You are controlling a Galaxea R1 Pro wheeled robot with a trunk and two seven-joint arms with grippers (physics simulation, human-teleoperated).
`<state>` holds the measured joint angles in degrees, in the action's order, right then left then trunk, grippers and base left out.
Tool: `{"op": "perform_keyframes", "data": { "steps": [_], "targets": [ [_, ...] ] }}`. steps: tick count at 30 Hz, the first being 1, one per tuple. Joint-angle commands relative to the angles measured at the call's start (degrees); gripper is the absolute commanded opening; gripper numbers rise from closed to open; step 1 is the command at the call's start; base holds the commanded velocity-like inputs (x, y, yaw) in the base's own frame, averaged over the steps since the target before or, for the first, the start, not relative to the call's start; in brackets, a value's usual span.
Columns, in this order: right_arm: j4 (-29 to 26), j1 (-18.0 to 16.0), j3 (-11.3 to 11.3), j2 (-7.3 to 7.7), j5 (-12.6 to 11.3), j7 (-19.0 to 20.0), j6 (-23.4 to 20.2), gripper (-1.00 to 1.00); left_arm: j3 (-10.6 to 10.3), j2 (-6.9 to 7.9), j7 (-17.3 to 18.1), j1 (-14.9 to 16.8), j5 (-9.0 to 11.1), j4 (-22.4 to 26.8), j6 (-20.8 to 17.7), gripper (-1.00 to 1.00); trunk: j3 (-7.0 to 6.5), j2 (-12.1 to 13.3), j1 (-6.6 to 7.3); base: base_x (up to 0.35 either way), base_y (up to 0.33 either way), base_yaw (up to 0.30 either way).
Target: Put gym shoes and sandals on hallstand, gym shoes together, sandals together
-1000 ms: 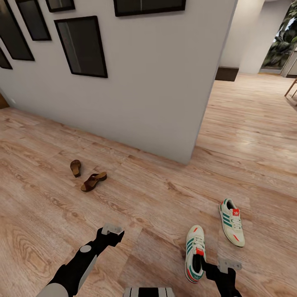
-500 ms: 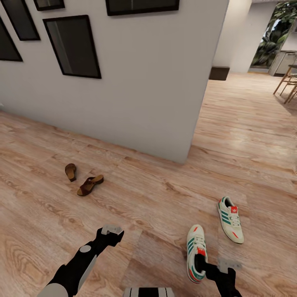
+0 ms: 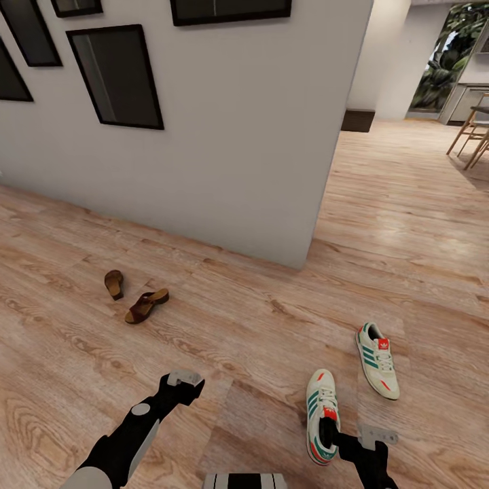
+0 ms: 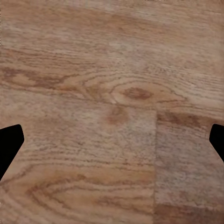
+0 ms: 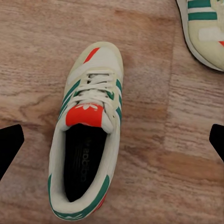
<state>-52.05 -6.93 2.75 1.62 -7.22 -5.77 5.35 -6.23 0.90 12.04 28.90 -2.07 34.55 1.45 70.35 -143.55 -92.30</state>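
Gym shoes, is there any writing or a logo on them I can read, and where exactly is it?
Insole of the nearer gym shoe: a line of dark print, reading 'adidas'.
Its red tongue label: a white trefoil-like logo, no legible letters.
Farther gym shoe: a small white logo on the red tongue label, too small to read.
The sandals show no text.
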Motion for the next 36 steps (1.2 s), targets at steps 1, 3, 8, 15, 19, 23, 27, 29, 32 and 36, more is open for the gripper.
{"op": "perform_keyframes", "data": {
  "steps": [1, 3, 8, 15, 19, 23, 27, 29, 32, 36],
  "targets": [
    [0.02, -0.02, -0.11, 0.03, -0.60, -0.12, 0.25, 1.00, -0.12, 0.06, 0.00, 0.02, -0.22, 0.02, 0.15, 1.00, 0.04, -0.01, 0.01, 0.000, 0.000, -0.001],
    [0.02, -0.02, -0.11, 0.04, -0.60, -0.12, 0.23, 1.00, -0.07, 0.11, 0.00, 0.02, -0.17, 0.05, 0.14, 1.00, 0.28, -0.03, -0.01, 0.000, 0.000, -0.001],
    [0.02, -0.02, -0.11, 0.04, -0.60, -0.12, 0.22, 1.00, -0.07, 0.10, 0.00, 0.02, -0.14, 0.07, 0.13, 1.00, 1.59, -0.09, -0.14, 0.000, 0.000, 0.000],
    [0.02, -0.02, -0.11, 0.04, -0.60, -0.12, 0.23, 1.00, -0.09, 0.07, 0.00, 0.02, -0.13, 0.08, 0.13, 1.00, 3.67, -0.19, -0.32, 0.000, 0.000, 0.000],
    [0.02, -0.02, -0.11, 0.03, -0.60, -0.12, 0.22, 1.00, -0.09, 0.07, 0.00, 0.02, -0.08, 0.08, 0.14, 1.00, 4.90, -0.24, -0.43, 0.000, 0.000, 0.000],
    [0.02, -0.02, -0.11, 0.05, -0.60, -0.12, 0.20, 1.00, -0.15, 0.06, 0.00, 0.02, -0.05, 0.08, 0.13, 1.00, 6.13, -0.30, -0.53, 0.000, 0.000, 0.000],
    [0.02, -0.02, -0.11, 0.04, -0.60, -0.12, 0.16, 1.00, -0.17, 0.05, 0.00, 0.02, -0.04, 0.08, 0.13, 1.00, 7.37, -0.35, -0.63, 0.000, 0.000, 0.017],
    [0.02, -0.02, -0.11, 0.04, -0.60, -0.12, 0.12, 1.00, -0.18, 0.05, 0.00, 0.02, -0.07, 0.08, 0.13, 1.00, 7.99, -0.38, -0.68, 0.000, 0.000, 0.053],
    [-0.31, -0.02, -0.17, 0.05, -0.60, -0.11, 0.06, 1.00, -0.18, 0.06, 0.00, 0.03, -0.18, 0.08, 0.13, 1.00, 8.22, -0.38, -0.68, 0.000, 0.000, 0.064],
    [-1.73, -0.02, -0.21, 0.05, -0.54, -0.03, 0.03, 1.00, -0.18, 0.06, 0.00, 0.12, -0.25, 0.10, 0.13, 1.00, 8.35, -0.38, -0.68, 0.000, 0.000, 0.028]
  ]
}}
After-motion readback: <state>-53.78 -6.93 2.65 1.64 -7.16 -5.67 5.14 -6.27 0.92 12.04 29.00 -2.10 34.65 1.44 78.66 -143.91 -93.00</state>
